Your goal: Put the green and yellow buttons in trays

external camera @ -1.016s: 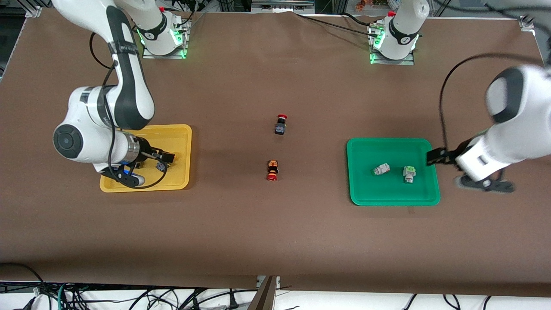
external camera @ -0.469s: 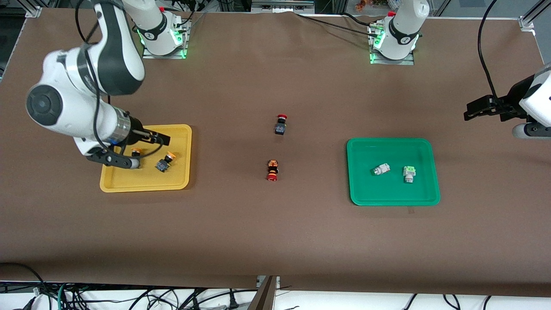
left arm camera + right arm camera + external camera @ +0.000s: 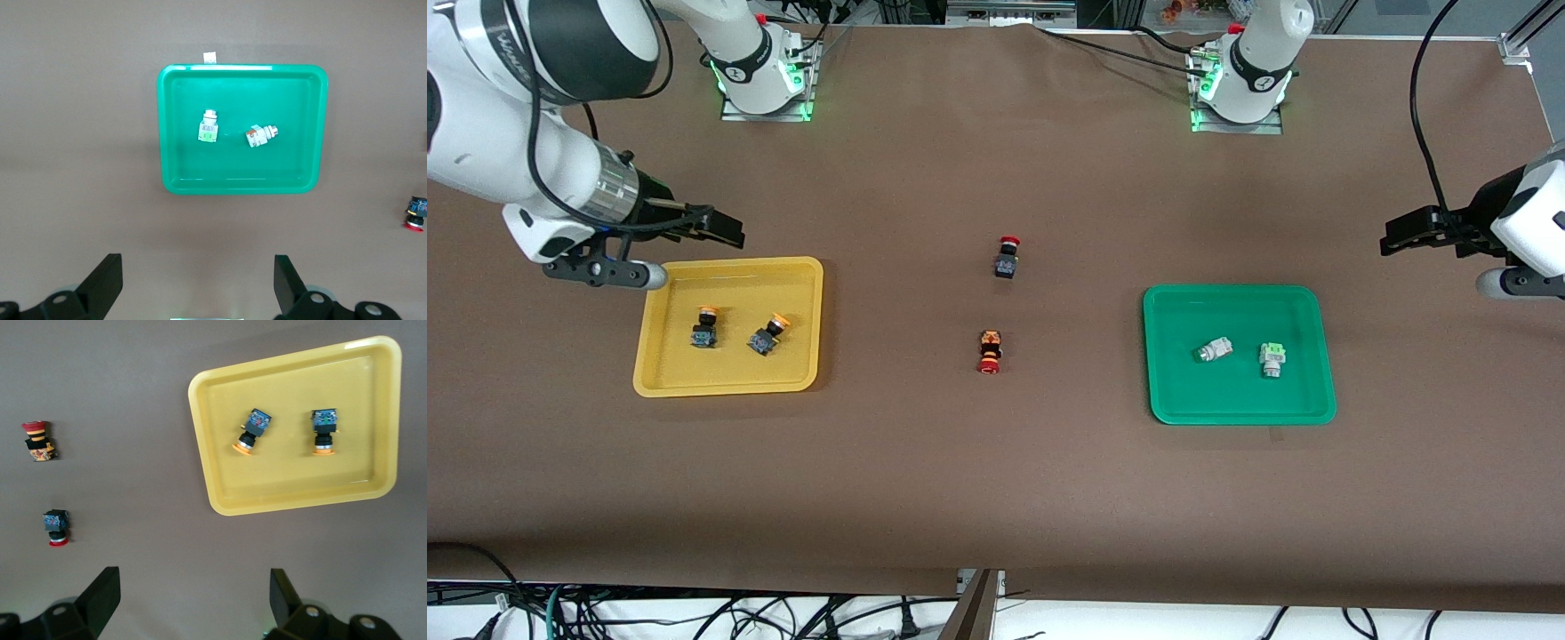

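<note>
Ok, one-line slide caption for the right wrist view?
Open right gripper above the table, two yellow buttons in the yellow tray.

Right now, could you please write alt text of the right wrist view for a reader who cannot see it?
A yellow tray on a brown table holds two yellow-capped buttons, lying apart. Two red-capped switches lie on the table outside the tray, and the open right gripper hangs over bare table, holding nothing.
</note>
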`<state>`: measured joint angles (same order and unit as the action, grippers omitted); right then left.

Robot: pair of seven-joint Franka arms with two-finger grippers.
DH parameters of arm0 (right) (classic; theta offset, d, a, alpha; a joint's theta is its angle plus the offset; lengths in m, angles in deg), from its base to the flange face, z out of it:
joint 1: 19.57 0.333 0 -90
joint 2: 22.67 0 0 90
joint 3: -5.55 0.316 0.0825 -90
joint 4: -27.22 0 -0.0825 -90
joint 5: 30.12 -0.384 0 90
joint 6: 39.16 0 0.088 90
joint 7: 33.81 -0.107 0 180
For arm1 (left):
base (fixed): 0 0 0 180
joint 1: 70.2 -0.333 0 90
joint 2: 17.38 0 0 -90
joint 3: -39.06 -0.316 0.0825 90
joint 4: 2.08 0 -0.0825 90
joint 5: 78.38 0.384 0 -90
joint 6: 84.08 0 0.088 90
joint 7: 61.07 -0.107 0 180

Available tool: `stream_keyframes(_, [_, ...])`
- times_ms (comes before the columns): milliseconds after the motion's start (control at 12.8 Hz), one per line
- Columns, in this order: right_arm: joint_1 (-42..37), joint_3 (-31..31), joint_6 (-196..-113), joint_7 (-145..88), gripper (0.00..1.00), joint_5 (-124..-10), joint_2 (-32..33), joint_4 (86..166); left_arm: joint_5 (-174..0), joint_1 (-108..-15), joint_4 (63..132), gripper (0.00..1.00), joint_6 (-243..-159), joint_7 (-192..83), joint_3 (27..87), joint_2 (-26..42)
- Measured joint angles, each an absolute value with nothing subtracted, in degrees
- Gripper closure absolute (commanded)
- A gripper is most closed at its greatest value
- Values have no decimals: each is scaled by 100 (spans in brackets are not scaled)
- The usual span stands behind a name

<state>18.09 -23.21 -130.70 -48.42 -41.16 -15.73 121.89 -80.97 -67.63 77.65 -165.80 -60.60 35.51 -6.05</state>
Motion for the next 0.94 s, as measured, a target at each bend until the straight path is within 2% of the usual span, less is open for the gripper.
stream_keyframes(234, [1029, -1672, -12948, -4538, 1, -3799, -1671, 12192, -8097, -6798, 7690, 0, -16575, -6057, 3536, -553])
stream_keyframes(547, [-317, -137, -12751, -4397, 1, -3218, -2081, 12195, -8097, -6797, 7682, 0, -16575, -6057, 3541, -545])
stream_keyframes(938, [-543, 26, -12732, -4274, 1, -3199, -2154, 12168, -8097, -6797, 7680, 0, -16574, -6057, 3541, -488])
